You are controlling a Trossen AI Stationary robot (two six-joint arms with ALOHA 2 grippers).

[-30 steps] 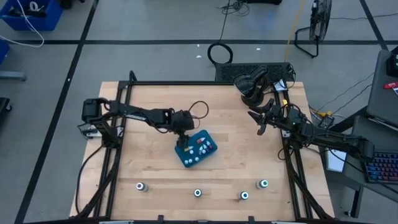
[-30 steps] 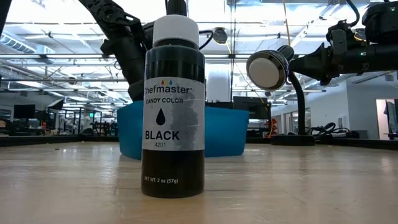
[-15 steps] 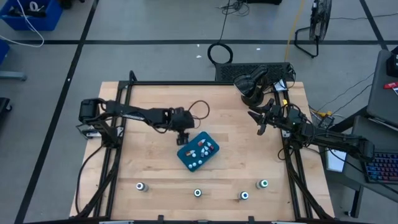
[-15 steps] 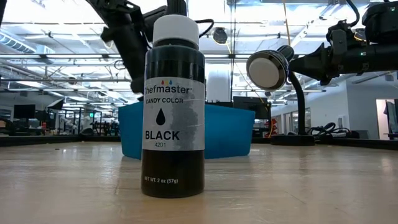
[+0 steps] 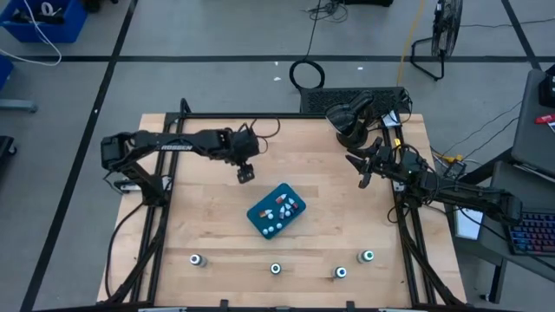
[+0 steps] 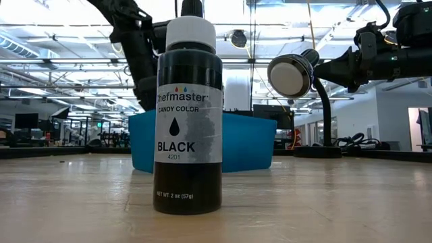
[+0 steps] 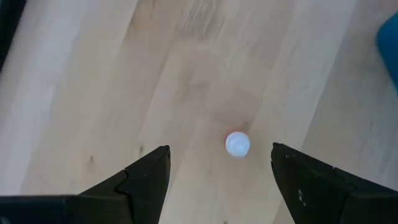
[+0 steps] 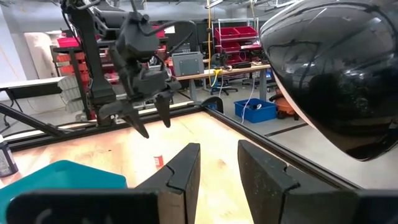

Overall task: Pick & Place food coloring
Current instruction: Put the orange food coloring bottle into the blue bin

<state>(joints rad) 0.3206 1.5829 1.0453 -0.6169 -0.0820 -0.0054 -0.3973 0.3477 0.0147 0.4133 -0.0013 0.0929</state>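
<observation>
Low view: bottle (image 6: 188,115) label "Chefmaster Candy Color BLACK 4201, net wt 2 oz", front of teal tray (image 6: 243,142). Left hand (image 5: 245,174) open, empty, beside tray. Right hand (image 8: 217,163) part-open, empty.

My table (image 5: 208,225) is pale wood with a fine grain, and the tray (image 5: 260,217) on it is teal, speckled with small white-capped bottles. The big bottle (image 6: 187,115) up close is black with a white cap and a grey-white label printed BLACK. My fingers (image 7: 146,180) are black, over one white cap (image 7: 237,144).
</observation>
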